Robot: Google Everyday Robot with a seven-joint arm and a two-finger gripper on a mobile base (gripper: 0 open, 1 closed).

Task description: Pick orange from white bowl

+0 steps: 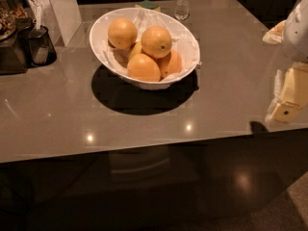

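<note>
Orange (156, 41) resting atop other fruit (143, 67) in the white bowl (98, 32) on the counter (57, 109); claw (288, 104) at the right edge, well apart from the bowl; it is open.

Dim, warm overhead light, glossy table (231, 57)

The gripper (288, 102) hangs pale at the right edge of view, beside the table's front edge. Well away from it, the white bowl (144, 44) casts a dense black shadow, spreading forward. Two small glare spots shine nearer the front edge; the floor (144, 201) below is almost black.
</note>
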